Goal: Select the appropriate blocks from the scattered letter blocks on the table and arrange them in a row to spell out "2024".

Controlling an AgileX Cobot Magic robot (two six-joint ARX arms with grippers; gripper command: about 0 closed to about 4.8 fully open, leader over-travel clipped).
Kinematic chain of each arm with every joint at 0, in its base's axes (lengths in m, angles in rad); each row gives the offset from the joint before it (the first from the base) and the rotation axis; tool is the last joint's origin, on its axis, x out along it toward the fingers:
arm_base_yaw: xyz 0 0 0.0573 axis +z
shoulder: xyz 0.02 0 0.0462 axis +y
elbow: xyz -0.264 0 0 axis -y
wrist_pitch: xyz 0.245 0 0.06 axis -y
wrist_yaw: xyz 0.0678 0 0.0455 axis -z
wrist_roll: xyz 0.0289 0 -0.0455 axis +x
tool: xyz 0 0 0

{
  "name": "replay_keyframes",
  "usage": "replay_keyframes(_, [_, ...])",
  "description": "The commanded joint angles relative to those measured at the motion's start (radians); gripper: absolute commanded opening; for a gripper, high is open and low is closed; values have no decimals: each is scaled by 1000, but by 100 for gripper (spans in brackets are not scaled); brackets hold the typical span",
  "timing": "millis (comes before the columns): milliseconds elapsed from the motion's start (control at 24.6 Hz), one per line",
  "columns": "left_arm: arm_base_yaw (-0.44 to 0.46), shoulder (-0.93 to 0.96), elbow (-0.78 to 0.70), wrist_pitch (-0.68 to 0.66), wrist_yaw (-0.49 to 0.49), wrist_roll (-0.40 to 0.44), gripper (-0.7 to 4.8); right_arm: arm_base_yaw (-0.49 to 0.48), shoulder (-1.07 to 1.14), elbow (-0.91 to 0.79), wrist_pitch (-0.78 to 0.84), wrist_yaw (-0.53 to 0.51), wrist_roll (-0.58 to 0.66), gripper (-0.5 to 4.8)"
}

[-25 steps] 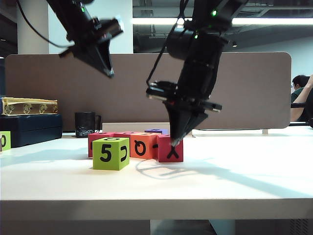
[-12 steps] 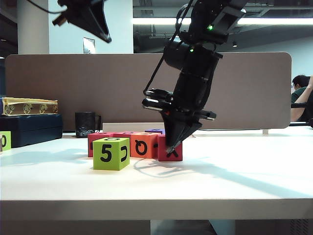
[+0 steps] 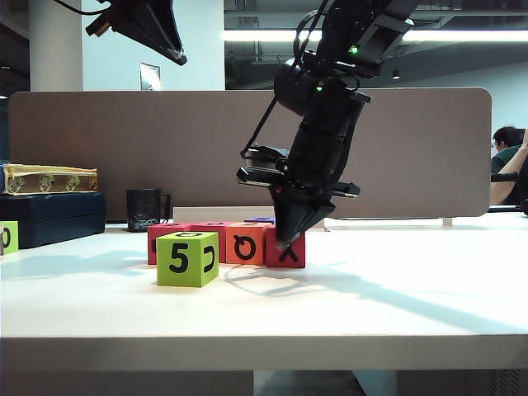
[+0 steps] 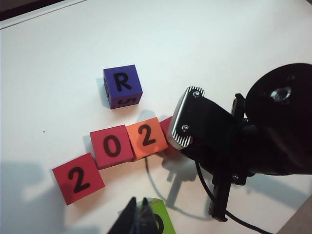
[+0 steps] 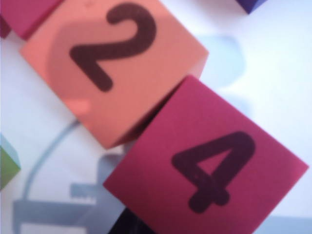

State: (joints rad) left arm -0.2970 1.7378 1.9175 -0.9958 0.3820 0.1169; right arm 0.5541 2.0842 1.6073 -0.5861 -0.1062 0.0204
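Observation:
Four blocks lie in a row on the white table (image 3: 396,297): pink-red 2 (image 4: 78,178), pink-red 0 (image 4: 111,146), orange 2 (image 4: 144,138) and pink-red 4 (image 5: 209,175). From the front, the orange block (image 3: 246,243) and the end pink-red block (image 3: 290,249) stand side by side. My right gripper (image 3: 285,242) is shut, its tip against the 4 block's front side. That tip shows as a dark shape (image 5: 131,225) at the block's lower edge. High at the top left, my left gripper (image 3: 175,54) is shut and empty, and it hangs above the lime-green cube (image 4: 158,219).
A lime-green cube marked 5 (image 3: 188,258) stands just in front of the row. A purple cube marked R (image 4: 122,86) sits behind it. A black mug (image 3: 144,209), stacked boxes (image 3: 49,214) and another green cube (image 3: 8,237) are at the far left, before a brown partition (image 3: 412,148).
My left gripper has risen to the top left corner. My right gripper has tilted and nudged the end pink-red block leftward against the orange one.

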Motion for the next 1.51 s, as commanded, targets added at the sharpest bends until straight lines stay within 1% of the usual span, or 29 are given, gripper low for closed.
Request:
replay_keyframes(41, [-2,-7,3,5,0,6,-6,0,0,3,38,4,-2,-2])
replay_keyframes(529, [4,-7,3,14,-5,7,-6,-2,-1,6,32,0,-2,-1])
replay_keyframes(814, [66,0,2,34,-4,0,-6,0,-83,6,10,-4,-3,-1])
replay_keyframes(976, [105,65,-5,11,-12,-16,-6,0,-148,6,14,1,-25,-1])
replay_keyframes(1098, [109,116,-26,-5,-70,-15,-6,-3,-163,8,9,14,-30,-1])
replay_keyframes(1180, [109,160,-41,-27,-87,-10,-6,-7,-167,8,3,24,-30,-1])
replay_keyframes(1261, [109,229,-86,-41,-90,4,-6,-18,-170,8,-13,26,-30,-1])
replay_keyframes(1342, [109,257,-108,-39,-90,6,-6,-18,-170,8,-14,26,-30,-1])
replay_keyframes(1505, [98,315,-117,-39,-90,6,-6,-18,-170,8,-14,26,-31,-1])
